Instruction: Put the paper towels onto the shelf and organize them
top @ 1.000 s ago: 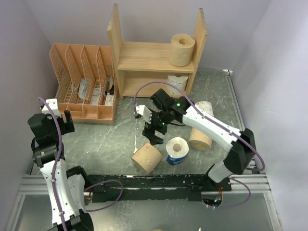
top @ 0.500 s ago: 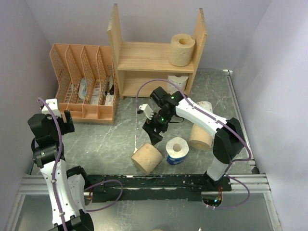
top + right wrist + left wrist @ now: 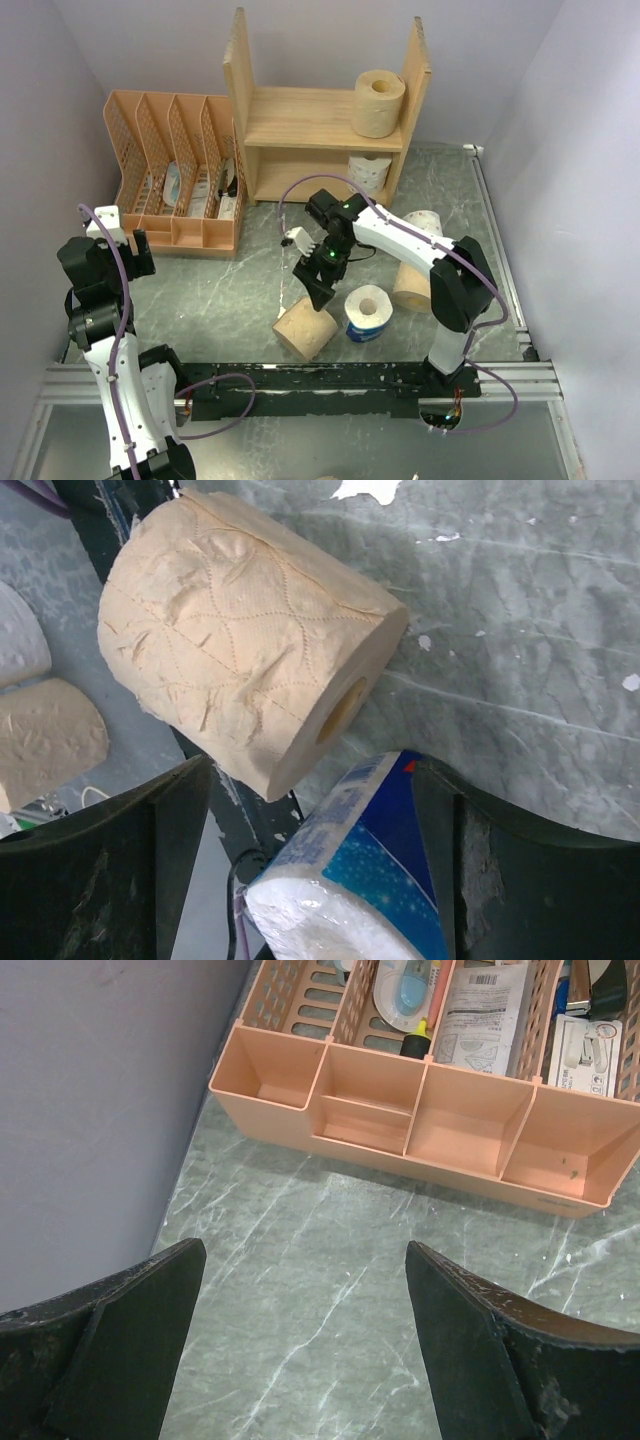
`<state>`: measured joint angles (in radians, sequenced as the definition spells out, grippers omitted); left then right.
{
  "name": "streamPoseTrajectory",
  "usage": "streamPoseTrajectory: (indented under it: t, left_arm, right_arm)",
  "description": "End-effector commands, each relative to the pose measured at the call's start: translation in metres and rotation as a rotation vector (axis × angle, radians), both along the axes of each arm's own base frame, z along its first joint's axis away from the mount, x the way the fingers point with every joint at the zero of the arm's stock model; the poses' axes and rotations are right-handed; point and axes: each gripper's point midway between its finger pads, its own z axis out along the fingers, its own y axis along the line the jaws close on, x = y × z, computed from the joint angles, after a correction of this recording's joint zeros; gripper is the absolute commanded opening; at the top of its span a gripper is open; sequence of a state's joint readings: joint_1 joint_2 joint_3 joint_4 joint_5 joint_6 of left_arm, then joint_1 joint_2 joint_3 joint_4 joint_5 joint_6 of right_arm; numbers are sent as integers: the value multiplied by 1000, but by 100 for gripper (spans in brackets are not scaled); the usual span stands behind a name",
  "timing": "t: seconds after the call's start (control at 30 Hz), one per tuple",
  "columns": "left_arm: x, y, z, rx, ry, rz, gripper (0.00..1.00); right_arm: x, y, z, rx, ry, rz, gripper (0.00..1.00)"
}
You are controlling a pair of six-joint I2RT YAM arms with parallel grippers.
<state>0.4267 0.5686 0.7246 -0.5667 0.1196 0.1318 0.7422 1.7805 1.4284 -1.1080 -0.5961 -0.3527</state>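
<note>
Change since a second ago: right hand [image 3: 320, 290] now sits nearer the near edge of the table [image 3: 220, 290], lowered over the tan roll on its side [image 3: 306, 329]; the left arm is unmoved. Right hand: spread wide, holding nothing, with that roll [image 3: 240, 690] below and between its fingers in the wrist view, not visibly touched. Left hand [image 3: 305, 1250]: spread wide, holding nothing, hovering just in front of the orange organizer. Handling, by judgement: the rolls are light, soft and compressible, with a quilted, non-slip surface, so a gentle squeeze across the round wall at mid-length should hold without crushing the hollow core; the blue-wrapped roll [image 3: 367, 313] looks glossier and may slip. Rolls on the table, four: the tan one lying near the middle of the near edge; the blue-wrapped one just beside it, upright; another tan roll [image 3: 412, 285] toward the right edge; a white roll [image 3: 425, 222] behind that. Shelf [image 3: 300, 115], at the middle of the far edge: the upper tier holds one tan roll [image 3: 378, 102] at its right end, the lower tier one white roll [image 3: 370, 170] below it. Orange organizer [image 3: 170, 170], toward the far-left corner: its rear slots hold printed packets and small stationery, not fully identifiable.
</note>
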Motion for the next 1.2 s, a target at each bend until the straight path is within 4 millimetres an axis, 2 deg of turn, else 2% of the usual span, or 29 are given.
streamPoseTrajectory:
  t: [0.0,0.17,0.33,0.5,0.63,0.97,1.1,1.17]
  left_arm:
    - [1,1,12,16,-34,-6,93]
    - [1,1,12,16,-34,-6,93]
    - [1,1,12,16,-34,-6,93]
    - [1,1,12,16,-35,-7,93]
    - [1,1,12,16,-36,-7,93]
    - [1,1,12,16,-37,-5,93]
    - [1,1,13,17,-38,-6,92]
    - [1,1,13,18,-39,-5,93]
  right_arm:
    - [-15,6,-1,8,63,18,81]
    - [-25,9,-2,12,106,41,78]
    - [-31,6,-11,-7,129,50,73]
    - [-30,6,-17,-13,124,49,61]
    - [-33,6,-18,-8,141,58,63]
    - [-40,12,-22,-2,166,71,59]
    - [-40,13,-25,-5,163,75,50]
    - [-39,13,-26,-5,159,73,41]
